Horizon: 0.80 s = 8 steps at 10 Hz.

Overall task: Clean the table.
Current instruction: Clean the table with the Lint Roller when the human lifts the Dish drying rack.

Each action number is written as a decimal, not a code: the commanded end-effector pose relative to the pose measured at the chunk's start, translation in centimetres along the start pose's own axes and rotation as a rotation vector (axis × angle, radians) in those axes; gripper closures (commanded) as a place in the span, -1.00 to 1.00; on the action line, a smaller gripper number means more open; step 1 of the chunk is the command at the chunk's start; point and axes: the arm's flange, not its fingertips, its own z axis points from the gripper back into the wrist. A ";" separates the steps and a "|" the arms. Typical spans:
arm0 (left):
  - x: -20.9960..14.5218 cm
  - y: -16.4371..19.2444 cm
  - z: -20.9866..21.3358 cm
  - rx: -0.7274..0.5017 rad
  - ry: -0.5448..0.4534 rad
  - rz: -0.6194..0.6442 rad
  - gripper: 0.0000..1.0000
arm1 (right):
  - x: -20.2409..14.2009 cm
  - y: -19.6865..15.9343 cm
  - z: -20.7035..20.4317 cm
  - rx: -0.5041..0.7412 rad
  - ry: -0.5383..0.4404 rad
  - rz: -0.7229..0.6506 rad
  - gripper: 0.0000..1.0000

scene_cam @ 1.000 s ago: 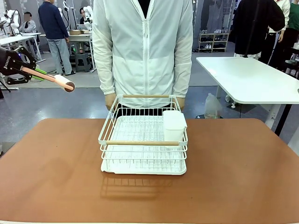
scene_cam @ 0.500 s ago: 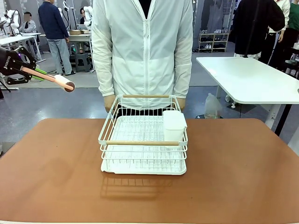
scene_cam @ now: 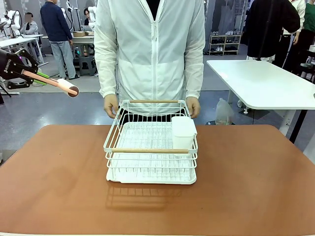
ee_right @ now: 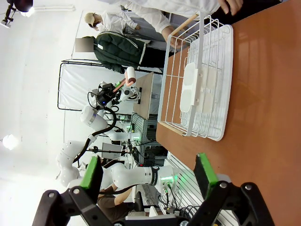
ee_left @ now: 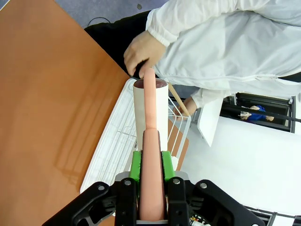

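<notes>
L end effector (ee_left: 152,162) tight on lint roller (ee_left: 150,106), high at far left; R end effector (ee_right: 148,170) jaws wide apart.

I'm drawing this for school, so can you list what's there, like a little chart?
table: reddish-brown, rounded corners
dish rack: white wire, wooden handles, mid-table
white cup: inside the rack, right side
left gripper: shut on a lint roller, held up in the air
right gripper: open, nothing held
person's hands: at the rack's far corners
</notes>
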 end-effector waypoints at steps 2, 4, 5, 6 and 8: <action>0.0 -0.1 0.1 0.005 0.011 -0.005 1.00 | 0.1 0.4 -0.1 0.015 -0.003 -0.001 -1.00; 0.0 -0.1 0.1 0.005 0.011 -0.005 1.00 | 0.1 0.4 -0.1 0.015 -0.003 -0.001 -1.00; 0.0 -0.1 0.1 0.005 0.011 -0.005 1.00 | 0.1 0.4 -0.1 0.015 -0.003 -0.001 -1.00; 0.0 -0.1 0.1 0.005 0.011 -0.005 1.00 | 0.1 0.4 -0.1 0.015 -0.003 -0.001 -1.00; 0.0 -0.1 0.1 0.005 0.011 -0.005 1.00 | 0.1 0.4 -0.1 0.015 -0.003 -0.001 -1.00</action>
